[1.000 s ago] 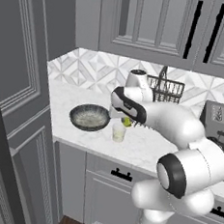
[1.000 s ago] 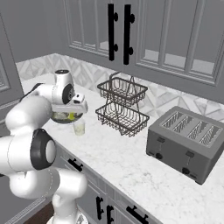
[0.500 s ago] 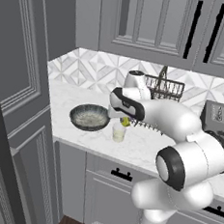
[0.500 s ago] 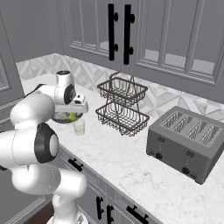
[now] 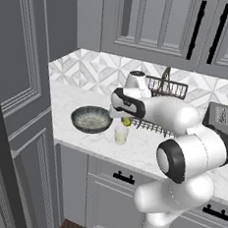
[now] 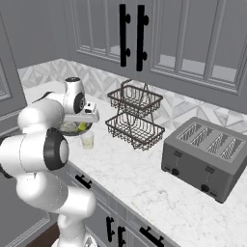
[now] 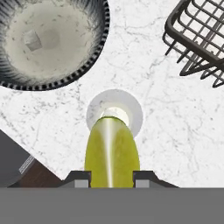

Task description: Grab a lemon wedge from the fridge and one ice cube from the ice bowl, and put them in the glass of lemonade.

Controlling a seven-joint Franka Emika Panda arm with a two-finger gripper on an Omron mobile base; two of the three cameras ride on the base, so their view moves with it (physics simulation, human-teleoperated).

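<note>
My gripper (image 7: 112, 177) is shut on the lemon wedge (image 7: 112, 148), a yellow-green slice held point forward between the fingertips. The wedge hangs directly above the glass of lemonade (image 7: 131, 111), whose round rim shows just beyond its tip. In the left base view the gripper (image 5: 126, 121) holds the wedge (image 5: 127, 121) a little above the glass (image 5: 120, 134). The ice bowl (image 7: 87, 65) lies close to the glass, with one ice cube (image 7: 33, 40) inside. From the right base view, the gripper (image 6: 83, 126) hovers over the glass (image 6: 87, 140). The fridge is out of view.
A black two-tier wire basket (image 6: 135, 118) stands just right of the glass on the marble counter (image 6: 144, 178). A silver toaster (image 6: 205, 157) sits farther right. Grey wall cabinets (image 6: 144, 34) hang above. A tall dark panelled door (image 5: 18, 102) borders the counter's left end.
The gripper with the lemon wedge has drifted slightly left, coming more squarely over the glass. Glass and bowl have not moved.
</note>
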